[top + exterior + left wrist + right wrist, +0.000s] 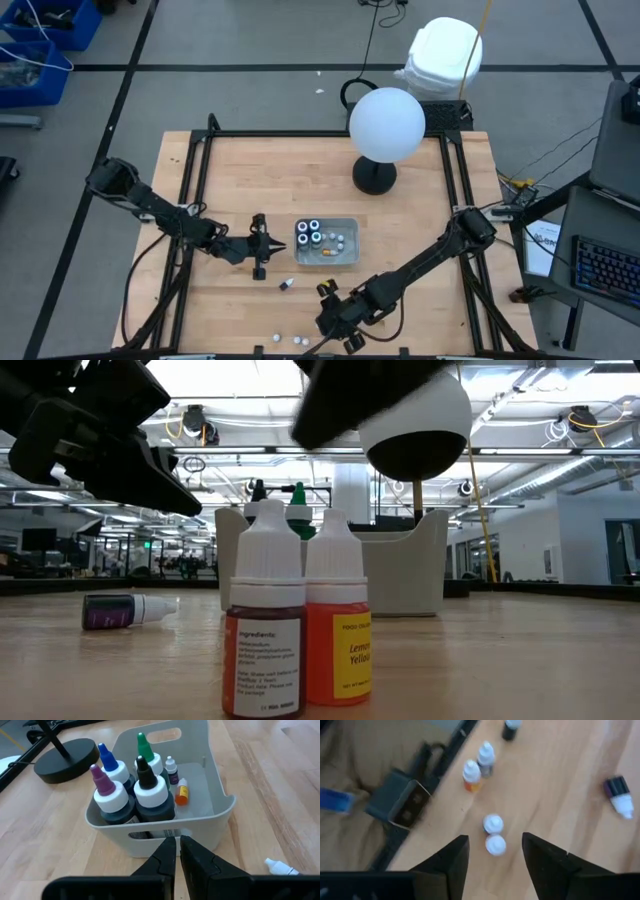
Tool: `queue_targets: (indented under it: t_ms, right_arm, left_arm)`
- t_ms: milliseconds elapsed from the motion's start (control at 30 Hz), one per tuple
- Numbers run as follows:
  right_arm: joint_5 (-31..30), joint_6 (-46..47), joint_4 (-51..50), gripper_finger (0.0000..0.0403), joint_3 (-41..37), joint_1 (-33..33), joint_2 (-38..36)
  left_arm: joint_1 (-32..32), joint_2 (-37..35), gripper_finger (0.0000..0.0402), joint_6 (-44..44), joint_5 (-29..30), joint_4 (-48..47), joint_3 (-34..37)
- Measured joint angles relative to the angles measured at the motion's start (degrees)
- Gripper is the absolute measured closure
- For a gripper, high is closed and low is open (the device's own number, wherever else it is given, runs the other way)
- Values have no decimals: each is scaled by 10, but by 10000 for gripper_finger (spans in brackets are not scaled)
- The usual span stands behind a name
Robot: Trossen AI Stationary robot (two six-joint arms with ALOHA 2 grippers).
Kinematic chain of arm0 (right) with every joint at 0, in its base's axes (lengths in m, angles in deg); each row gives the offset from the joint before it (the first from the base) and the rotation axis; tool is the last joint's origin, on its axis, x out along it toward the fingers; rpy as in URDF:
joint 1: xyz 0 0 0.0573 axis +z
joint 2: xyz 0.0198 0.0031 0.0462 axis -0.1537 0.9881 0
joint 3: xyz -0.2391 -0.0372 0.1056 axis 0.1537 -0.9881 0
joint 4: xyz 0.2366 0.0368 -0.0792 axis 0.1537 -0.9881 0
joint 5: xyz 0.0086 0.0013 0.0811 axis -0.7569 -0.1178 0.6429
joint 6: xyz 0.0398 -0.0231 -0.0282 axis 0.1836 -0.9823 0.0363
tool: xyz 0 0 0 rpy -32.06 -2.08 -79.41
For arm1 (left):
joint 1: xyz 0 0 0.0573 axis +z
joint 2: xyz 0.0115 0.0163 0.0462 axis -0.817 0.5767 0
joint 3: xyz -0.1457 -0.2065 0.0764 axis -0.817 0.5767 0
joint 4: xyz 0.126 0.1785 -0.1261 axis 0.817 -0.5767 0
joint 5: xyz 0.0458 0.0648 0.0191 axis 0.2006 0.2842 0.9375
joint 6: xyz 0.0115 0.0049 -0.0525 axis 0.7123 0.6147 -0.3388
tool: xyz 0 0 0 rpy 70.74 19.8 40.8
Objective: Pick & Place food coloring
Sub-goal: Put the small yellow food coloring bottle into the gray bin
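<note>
We view a wooden table (420,230) from above, with a white bin (326,243) near its middle and a lamp with a round white shade (387,124) on a black base (374,177) behind it. In the left wrist view the bin (210,815) holds four larger dark bottles, capped purple (102,779), blue (105,756), green (144,745) and black (144,770), all upright, with two small bottles behind them, a purple one (172,769) and an orange one (181,793). The left gripper (258,243) rests just beside the bin's left wall, and we see its fingers (167,855) pressed together, grasping nothing. The right gripper (335,318) hangs over the near edge of the table, and in its wrist view we see its two fingers (445,862) spread apart with bare wood and two white-capped bottles (493,834) below the gap, so it is released and holds nothing. Farther off in that view stand three more small bottles (479,762), one orange and two dark, and a purple bottle (619,795) lies on its side. At table height we see a red-brown bottle (265,630) and a yellow one (340,625) standing upright, touching side by side, while the purple bottle (125,610) lies flat to their left. From above, that fallen bottle (286,285) lies between the bin and the near edge, and small white caps (288,340) dot the near edge.
</note>
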Motion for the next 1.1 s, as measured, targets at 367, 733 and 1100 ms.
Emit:
queue_targets:
  t_ms: [367,733,1100]
  right_arm:
    - [-23,-6,26,236,0,4,25]
    - [-22,-1,78,237,-44,7,25]
    - [-21,9,97,237,-63,7,25]
  left_arm:
    - [0,0,366,2,0,-3,0]
    - [0,0,366,3,0,-5,0]
    - [0,0,366,5,0,-9,0]
